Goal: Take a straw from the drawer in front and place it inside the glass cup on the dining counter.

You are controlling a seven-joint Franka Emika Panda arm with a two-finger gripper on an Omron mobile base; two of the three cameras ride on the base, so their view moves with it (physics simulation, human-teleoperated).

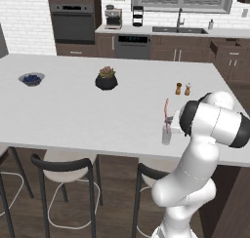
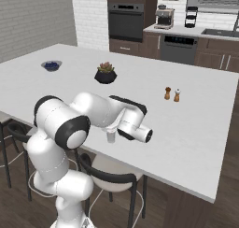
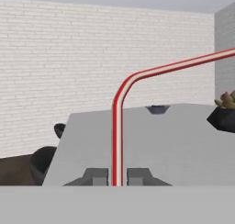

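Over the near edge of the wide white dining counter (image 1: 73,115), in the left base view, a thin red-pink straw (image 1: 166,112) stands almost upright with its lower end down in a small clear glass tumbler (image 1: 166,135); the arm's dark-jointed wrist sits just beside it on the right, and the fingers themselves show at the straw there. Farther back on the slab: a black pot with a green-red succulent (image 1: 106,79), a grey bowl of dark berries (image 1: 31,78), two small brown and white shakers (image 1: 183,89). Black-framed bar stools (image 1: 63,169) line the near side. From the right base view, the glass tumbler (image 2: 110,136) shows only partly, tucked under the white forearm and hand; the straw is covered by the arm, and the shakers (image 2: 172,94) stand well apart to the right. Hand view: the gripper (image 3: 117,176) has its two grey fingertips (image 3: 95,176) pressed together on the straw (image 3: 117,140), which runs between them and bends off to one side; the succulent pot (image 3: 224,115) sits at the frame edge. Judgement: placing step, nearly finished, with the straw seemingly already in the cup though its depth cannot be read. Next move calls for spreading the fingers and backing the hand away cleanly, without dragging the straw or tipping the light tumbler so near the counter edge.
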